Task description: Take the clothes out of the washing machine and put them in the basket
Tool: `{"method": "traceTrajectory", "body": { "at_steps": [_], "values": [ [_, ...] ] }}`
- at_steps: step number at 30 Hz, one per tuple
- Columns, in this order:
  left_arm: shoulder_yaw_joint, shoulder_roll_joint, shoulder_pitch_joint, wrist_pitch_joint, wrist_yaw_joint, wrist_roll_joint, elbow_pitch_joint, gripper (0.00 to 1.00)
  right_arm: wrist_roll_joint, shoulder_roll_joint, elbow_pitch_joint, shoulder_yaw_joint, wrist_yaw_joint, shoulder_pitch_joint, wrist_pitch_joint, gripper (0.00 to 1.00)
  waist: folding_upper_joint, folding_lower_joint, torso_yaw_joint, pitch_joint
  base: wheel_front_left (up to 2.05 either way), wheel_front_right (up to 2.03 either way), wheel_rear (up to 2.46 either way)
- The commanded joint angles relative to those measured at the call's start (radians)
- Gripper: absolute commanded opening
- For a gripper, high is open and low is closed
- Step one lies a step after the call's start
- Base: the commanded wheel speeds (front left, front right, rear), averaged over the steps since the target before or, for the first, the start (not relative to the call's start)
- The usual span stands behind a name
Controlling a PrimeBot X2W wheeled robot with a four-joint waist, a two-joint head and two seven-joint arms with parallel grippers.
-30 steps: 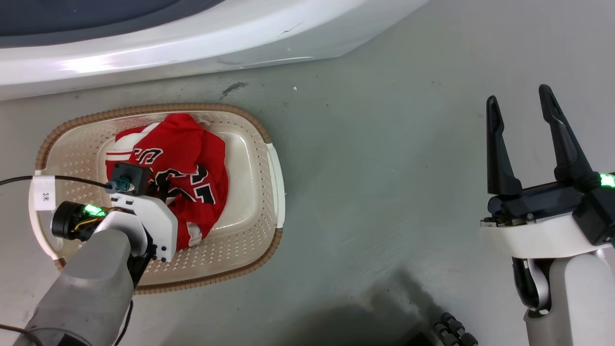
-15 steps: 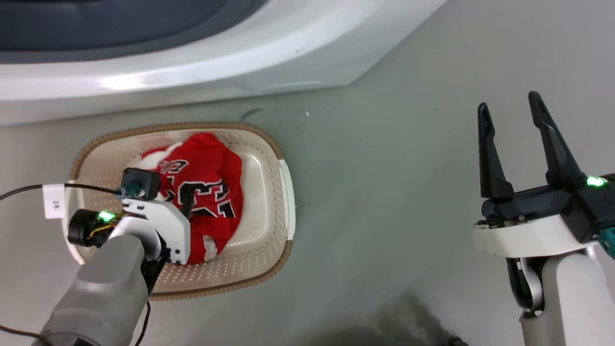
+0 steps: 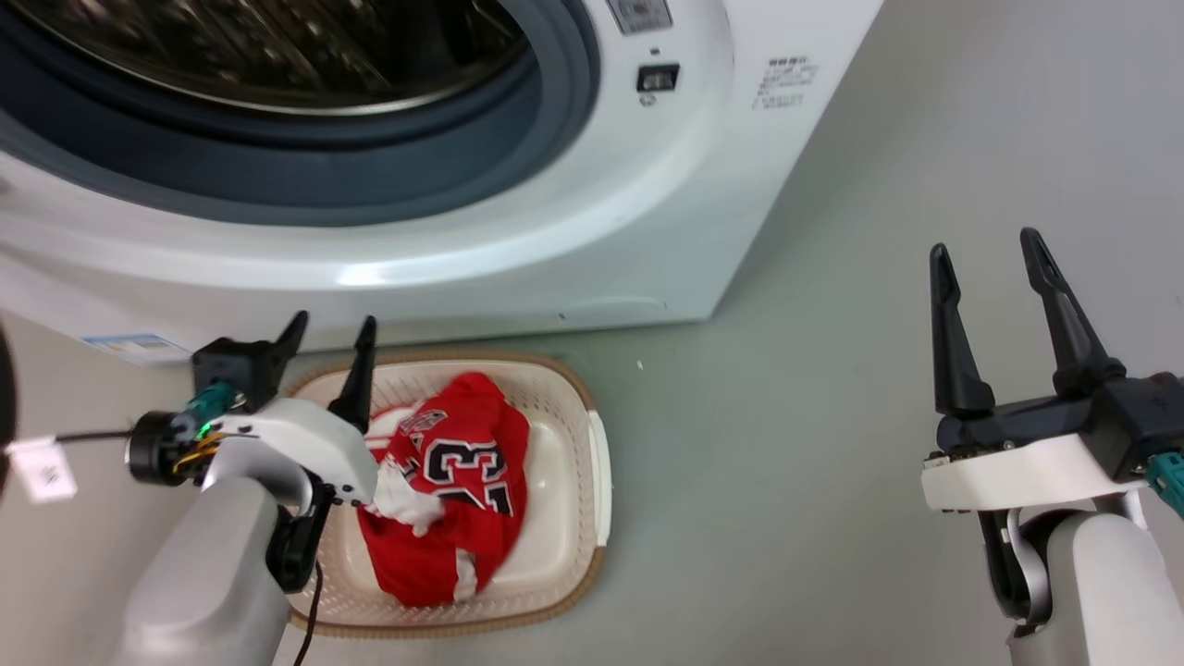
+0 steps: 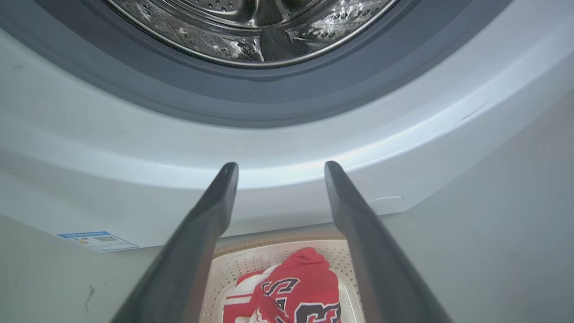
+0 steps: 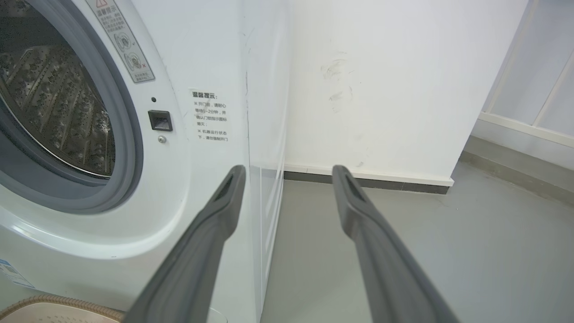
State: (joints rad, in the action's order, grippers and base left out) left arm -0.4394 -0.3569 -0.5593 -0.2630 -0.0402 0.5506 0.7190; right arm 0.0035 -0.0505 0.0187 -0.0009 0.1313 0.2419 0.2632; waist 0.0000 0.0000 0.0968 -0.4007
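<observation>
The red jersey [image 3: 453,499] lies heaped in the basket [image 3: 575,393], set just before the washing machine [image 3: 555,231], likely for a short carry, and the left claw [image 3: 332,326] over its rim and the right claw [image 3: 986,248] both gape empty.

A smooth grey floor [image 3: 814,444], lightly scuffed. A white wall [image 5: 385,67] with faint smudges meets it at a skirting [image 5: 372,177]. Pale framed panels [image 5: 533,76] stand further right.

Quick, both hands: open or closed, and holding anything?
Left hand: open, holding nothing; the jersey lies in the basket.
Right hand: open, holding nothing.
</observation>
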Motion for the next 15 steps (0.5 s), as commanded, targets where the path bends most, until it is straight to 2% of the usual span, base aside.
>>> {"method": "traceTrajectory", "body": {
  "at_steps": [1, 8, 15],
  "values": [
    [0.057, 0.009, 0.051, -0.002, 0.017, -0.027, -0.063, 1.0, -0.002, 0.001, 0.005, -0.006, -0.001, -0.016, 0.002, 1.0, 0.0, 0.0, -0.035, 0.076, 0.0, 0.0, 0.0],
    [0.265, 0.067, 0.248, -0.002, 0.035, -0.163, -0.358, 1.0, -0.002, 0.001, 0.011, -0.037, -0.001, -0.057, 0.002, 1.0, 0.0, 0.0, -0.059, 0.182, 0.0, 0.0, 0.0],
    [0.404, 0.163, 0.433, -0.002, 0.038, -0.274, -0.589, 1.0, 0.035, 0.001, -0.003, -0.035, -0.001, -0.128, 0.002, 1.0, 0.0, 0.0, -0.067, 0.261, 0.0, 0.0, 0.0]
  ]
}}
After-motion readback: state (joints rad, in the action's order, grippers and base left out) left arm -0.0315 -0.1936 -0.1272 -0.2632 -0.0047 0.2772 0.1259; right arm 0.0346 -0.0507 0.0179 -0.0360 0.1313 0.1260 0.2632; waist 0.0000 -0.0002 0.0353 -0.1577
